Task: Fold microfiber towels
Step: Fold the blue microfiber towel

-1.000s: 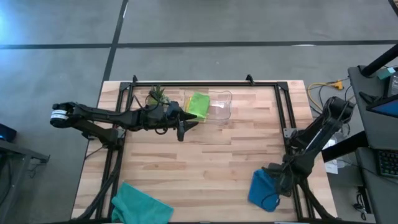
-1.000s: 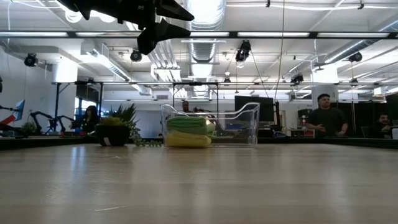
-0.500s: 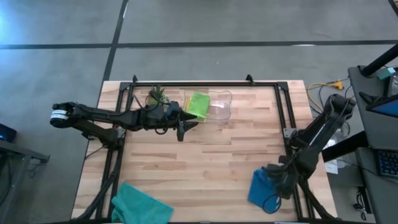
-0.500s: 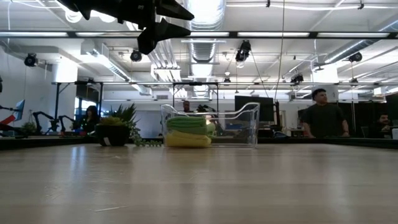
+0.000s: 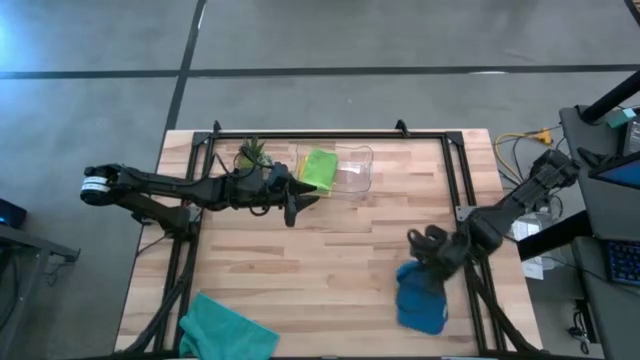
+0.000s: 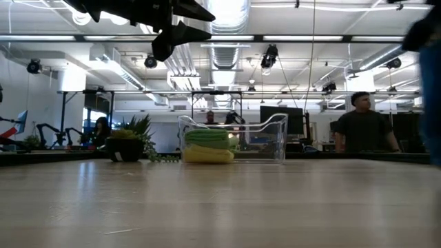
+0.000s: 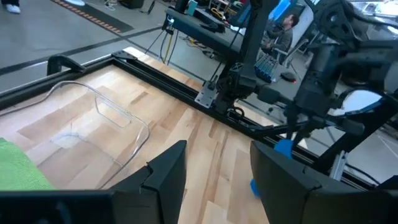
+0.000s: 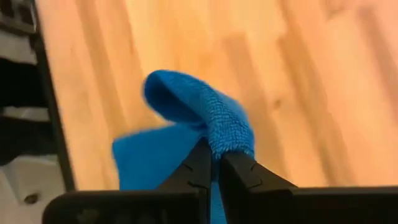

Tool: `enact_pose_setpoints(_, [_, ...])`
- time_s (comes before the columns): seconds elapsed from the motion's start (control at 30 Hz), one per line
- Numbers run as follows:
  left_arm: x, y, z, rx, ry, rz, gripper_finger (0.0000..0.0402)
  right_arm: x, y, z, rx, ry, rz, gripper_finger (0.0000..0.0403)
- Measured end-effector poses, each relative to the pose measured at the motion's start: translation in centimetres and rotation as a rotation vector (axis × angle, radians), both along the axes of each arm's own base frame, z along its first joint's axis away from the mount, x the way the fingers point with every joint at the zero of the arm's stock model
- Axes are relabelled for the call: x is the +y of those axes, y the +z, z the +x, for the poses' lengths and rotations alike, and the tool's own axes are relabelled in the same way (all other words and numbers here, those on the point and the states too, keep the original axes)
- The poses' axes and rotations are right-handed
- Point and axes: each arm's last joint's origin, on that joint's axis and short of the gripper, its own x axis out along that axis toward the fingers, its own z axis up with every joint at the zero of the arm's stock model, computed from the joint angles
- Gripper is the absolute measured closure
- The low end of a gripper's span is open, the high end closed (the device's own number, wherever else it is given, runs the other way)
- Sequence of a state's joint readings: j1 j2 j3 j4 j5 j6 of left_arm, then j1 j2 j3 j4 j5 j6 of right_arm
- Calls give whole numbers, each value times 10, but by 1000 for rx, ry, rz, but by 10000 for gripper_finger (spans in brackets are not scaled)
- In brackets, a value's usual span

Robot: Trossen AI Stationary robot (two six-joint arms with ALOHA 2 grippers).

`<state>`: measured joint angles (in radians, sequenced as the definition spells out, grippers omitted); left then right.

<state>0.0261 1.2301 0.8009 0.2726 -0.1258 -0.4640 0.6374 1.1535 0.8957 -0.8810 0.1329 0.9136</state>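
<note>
Clear plastic bin point(image 5: 352, 170) near table's far edge, small potted plant point(image 5: 251, 153) beside it

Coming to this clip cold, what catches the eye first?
The right gripper, shut on the blue towel, lifts it off the table's near right corner. The left gripper hangs open beside the clear bin at the far edge, which holds folded green and yellow towels. A teal towel lies near left.

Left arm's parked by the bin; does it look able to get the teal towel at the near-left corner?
Probably yes. The left gripper hangs open beside the clear bin, and only bare table lies between it and the teal towel. The reach is a guess.
</note>
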Motion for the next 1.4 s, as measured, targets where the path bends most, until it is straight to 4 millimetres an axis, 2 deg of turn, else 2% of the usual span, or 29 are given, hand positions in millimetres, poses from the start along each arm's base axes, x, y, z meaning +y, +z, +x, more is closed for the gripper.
enact_pose_setpoints(0.13, [-1, 0, 0, -1, -31, -7, 240, -22, 17, 27, -59, -12, -47, 394])
enact_pose_setpoints(0.37, [-4, 2, 0, -8, -118, -19, 240, -69, 59, 74, -220, -106, -104, 394])
enact_pose_setpoints(0.6, [-4, 5, 1, -16, -136, -13, 240, -104, 90, 106, -292, -227, -125, 394])
enact_pose_setpoints(0.77, [-4, 8, 1, -25, -124, 11, 240, -109, 105, 125, -328, -258, -107, 394])
enact_pose_setpoints(0.93, [-2, 8, 1, -20, -65, 28, 234, -108, 113, 146, -335, -245, -85, 394])
enact_pose_setpoints(1.17, [-5, 8, 1, -24, -130, 8, 183, -105, 108, 170, -308, -263, -44, 394])
enact_pose_setpoints(1.4, [-7, 1, 2, 38, -172, -38, 148, -105, 104, 181, -303, -263, -42, 394])
